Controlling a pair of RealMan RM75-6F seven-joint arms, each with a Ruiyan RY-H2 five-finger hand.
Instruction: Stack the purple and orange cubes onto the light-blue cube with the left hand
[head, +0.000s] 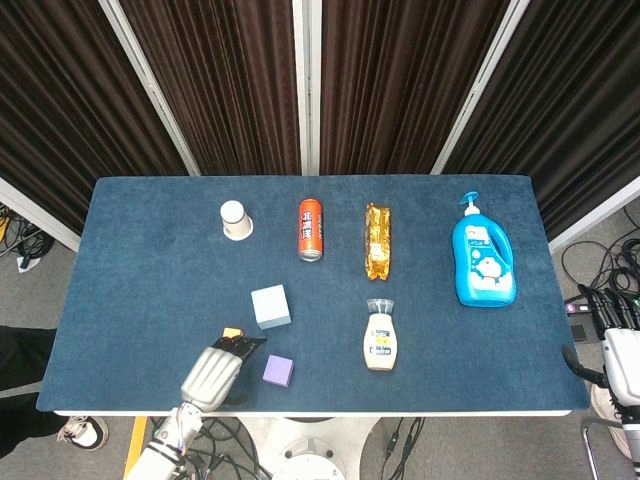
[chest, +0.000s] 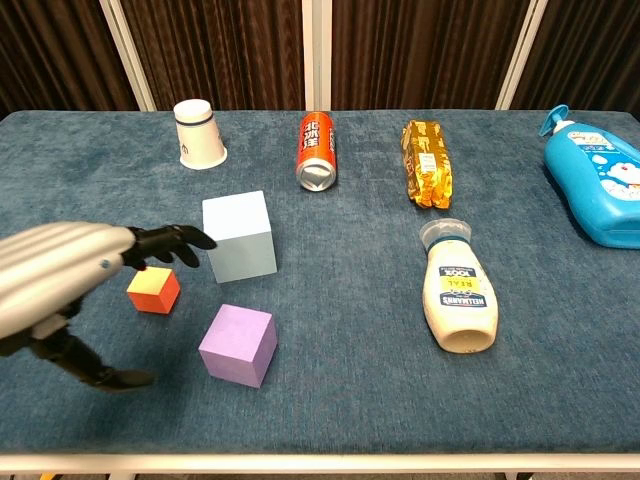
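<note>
Your left hand (head: 212, 370) hovers over the near-left part of the table (head: 140, 260), fingers apart and stretched forward, thumb dropped below, holding nothing. In the chest view its fingertips (chest: 185, 238) reach over the orange cube (chest: 153, 289), which sits under them; the head view shows only a sliver of that cube past the knuckles. The purple cube (head: 278, 371) lies just beside the hand at its 3 o'clock, not touched. The light-blue cube (head: 270, 306) stands at about 1 o'clock from the hand, near both smaller cubes and bare on top. Your right hand (head: 620, 345) hangs off the table's right edge; its fingers are apart. Farther back lie an upturned paper cup (head: 235, 219), a red can (head: 311, 229), a gold snack pack (head: 377, 240), a blue pump bottle (head: 482, 255), and a mayonnaise bottle (head: 379, 337).
</note>
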